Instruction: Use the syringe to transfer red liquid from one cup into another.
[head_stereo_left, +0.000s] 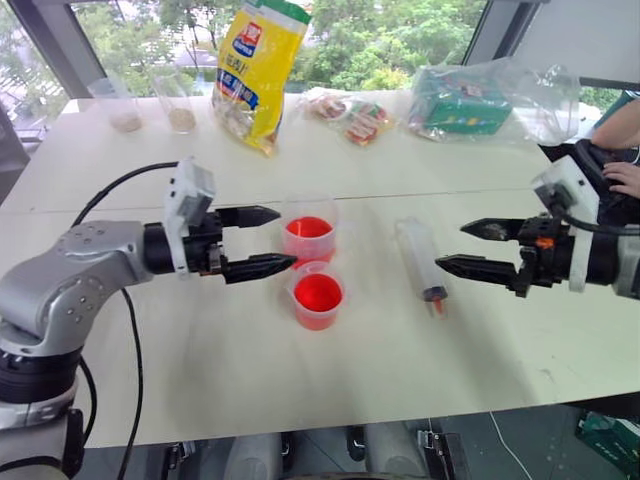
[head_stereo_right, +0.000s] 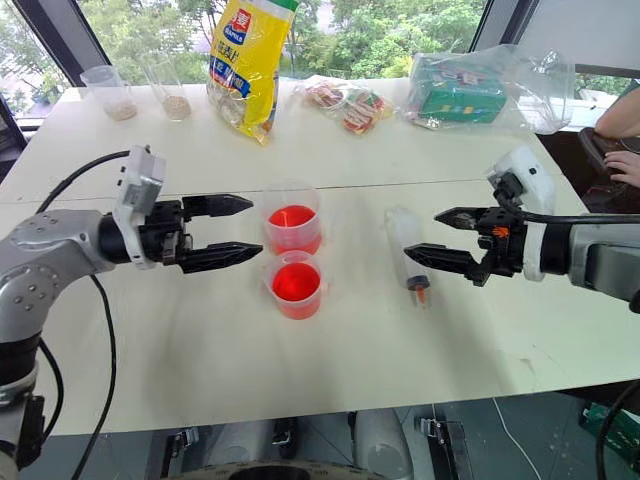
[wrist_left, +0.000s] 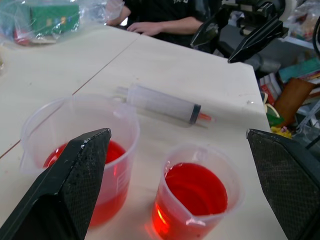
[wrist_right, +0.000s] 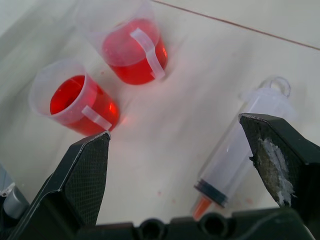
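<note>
Head views. Table (head_stereo_left: 200, 380): pale, with a seam across. Tall cup (head_stereo_left: 309, 232) of red liquid (head_stereo_left: 309, 228) near the middle. Short cup (head_stereo_left: 318, 295), lipped, also red-filled, just in front of it on the robot's side; the two do not touch. Syringe (head_stereo_left: 420, 262) lies flat to their right, orange tip toward the robot, untouched. Left gripper (head_stereo_left: 262, 240): fingers spread, holding nothing, pointing at the cups from the left. Right gripper (head_stereo_left: 463, 247): fingers spread, holding nothing, pointing left, just right of the syringe. Far edge: yellow bag (head_stereo_left: 258, 68), two grain cups (head_stereo_left: 126, 104), snack packets (head_stereo_left: 352, 116), green box in plastic (head_stereo_left: 460, 104). A person's hand (head_stereo_left: 624, 177) at the right edge.

Left wrist view. Fingers (wrist_left: 70, 185) wide apart; both cups between them, syringe (wrist_left: 162, 104) beyond, right gripper (wrist_left: 237, 35) above the table edge.

Right wrist view. Fingers (wrist_right: 75, 185) wide apart; syringe (wrist_right: 240, 150) near one finger, cups (wrist_right: 75, 100) farther off.
</note>
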